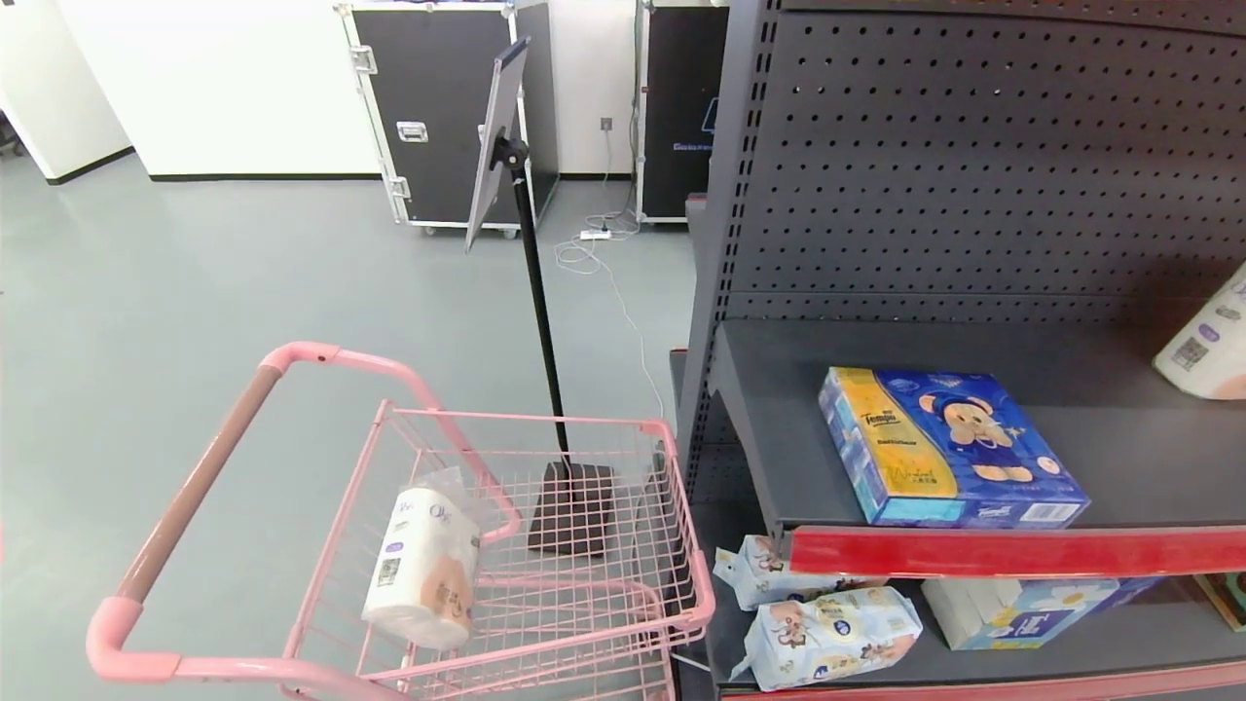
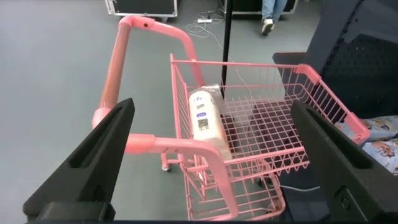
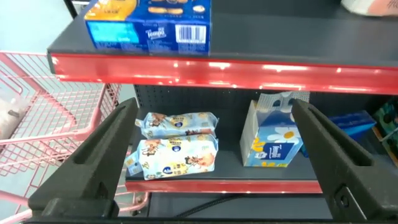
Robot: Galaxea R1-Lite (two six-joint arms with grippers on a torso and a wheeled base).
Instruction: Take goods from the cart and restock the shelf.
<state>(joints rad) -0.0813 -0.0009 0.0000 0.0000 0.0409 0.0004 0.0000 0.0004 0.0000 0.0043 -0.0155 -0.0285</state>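
The goods in the pink cart [image 1: 531, 424] come to one pack of paper rolls [image 1: 423, 570], white with a peach print and sealed in clear film that gathers into a loose tuft at one end. It leans against the basket wall nearest the handle. Its long axis runs along that wall and away from the robot, and the tuft is at the far, raised end.

The left pincer [image 2: 212, 104] hangs above the cart with its two dark fingers spread wide and nothing between them. The pack lies below the gap. The right pincer [image 3: 216, 102] is just as wide open and empty, in front of the shelf's lower level.

The cart's front rim stands just beside the shelf [image 1: 1119, 428] upright. A blue tissue box [image 1: 949, 448] lies flat on the upper board, near the red strip [image 1: 1012, 550] along its front edge. Bare grey board lies between the box and a second roll pack [image 1: 1207, 346] at the far right (only part of it is visible). More bare board shows to the left of the box.

On the lower board, two soft printed packs [image 3: 177, 157] lie touching near the cart end. A white-and-blue tissue pack [image 3: 273, 140] stands apart from them, with bare board between.
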